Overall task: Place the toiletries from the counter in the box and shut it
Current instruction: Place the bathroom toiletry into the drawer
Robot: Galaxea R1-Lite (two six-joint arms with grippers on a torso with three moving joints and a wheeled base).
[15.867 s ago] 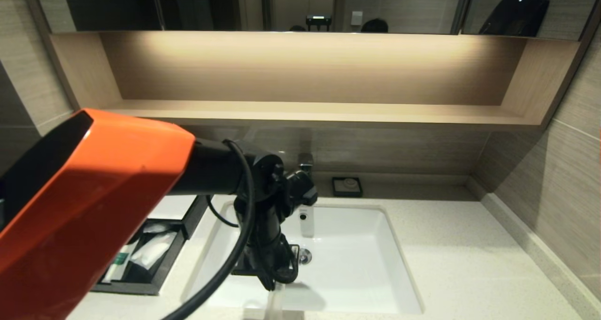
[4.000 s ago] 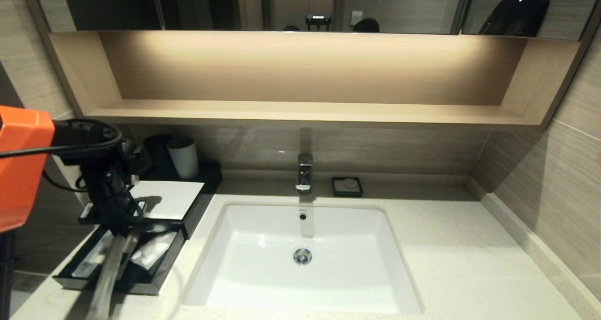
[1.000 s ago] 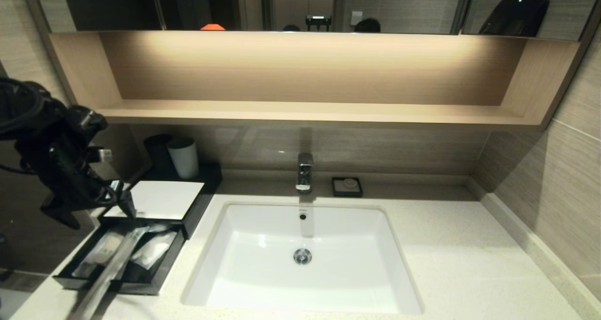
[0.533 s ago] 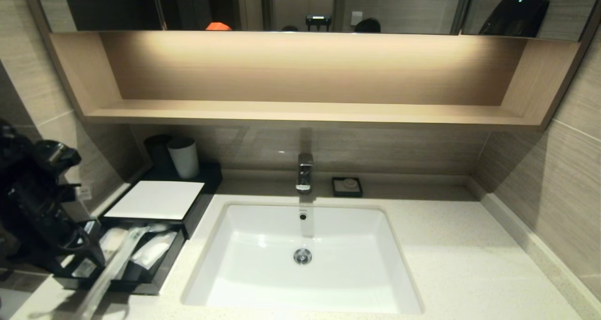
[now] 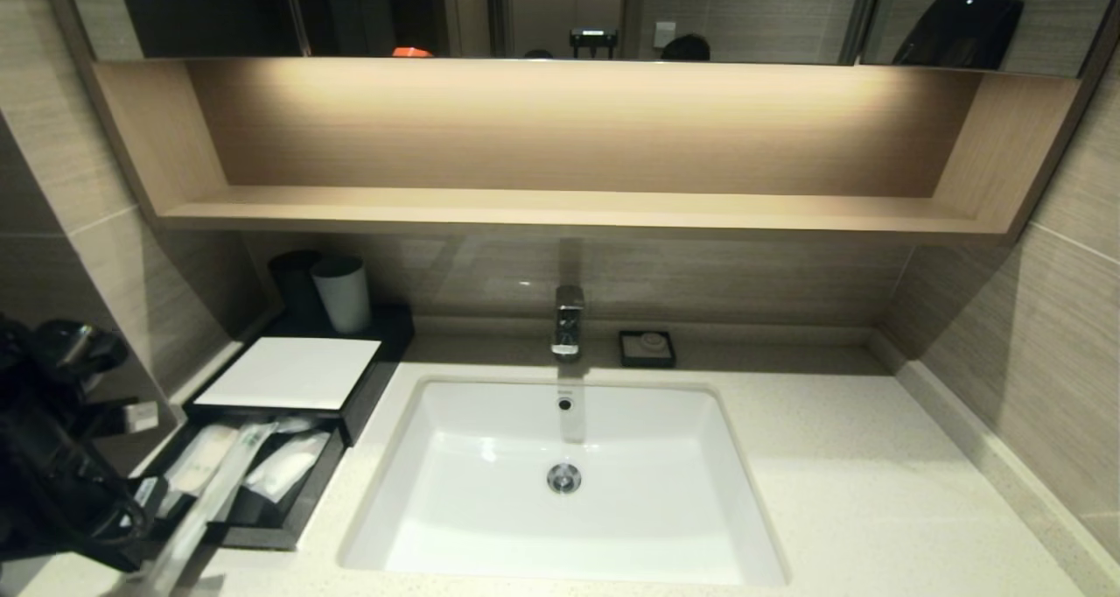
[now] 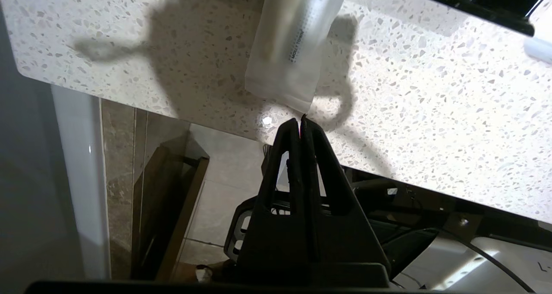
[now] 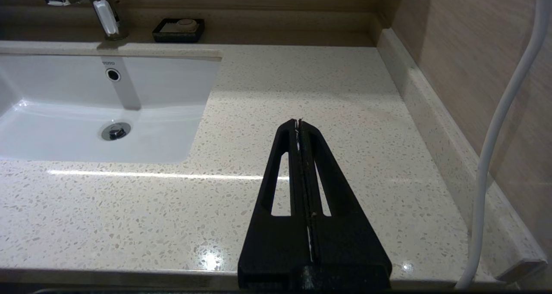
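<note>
Head view: the left gripper (image 5: pixel 131 514) sits low at the near left corner of the counter (image 5: pixel 840 483), a dark mass just off the front left corner of the box (image 5: pixel 289 374). The box's drawer (image 5: pixel 262 527) is pulled out toward the robot. One long packet (image 5: pixel 210 492) lies slantwise over the drawer's front rim, its far end inside the drawer and its near end sticking out over the counter, just beside the gripper on its sink side. A second slim packet (image 5: pixel 197 457) and a short white sachet (image 5: pixel 284 466) lie inside the drawer, farther from the gripper. The sink (image 5: pixel 560 483) is well off to the gripper's right, with the tap (image 5: pixel 567 321), the soap dish (image 5: pixel 647 348) and a grey cup (image 5: pixel 343 293) behind.

Left wrist view: the left gripper (image 6: pixel 300 120) has its two black fingers (image 6: pixel 319 164) pressed flat together with nothing between them. Its tips hang over the counter's edge, and the loose end of the long packet (image 6: pixel 293 48) lies on the speckled stone just ahead of them, very near but apart. The drawer's black rim (image 6: pixel 465 5) is beyond that.

Right wrist view: the right gripper (image 7: pixel 298 122) is closed and empty, above bare counter (image 7: pixel 323 87) to the right of the sink (image 7: pixel 86 108), well away from the box and packets.
</note>
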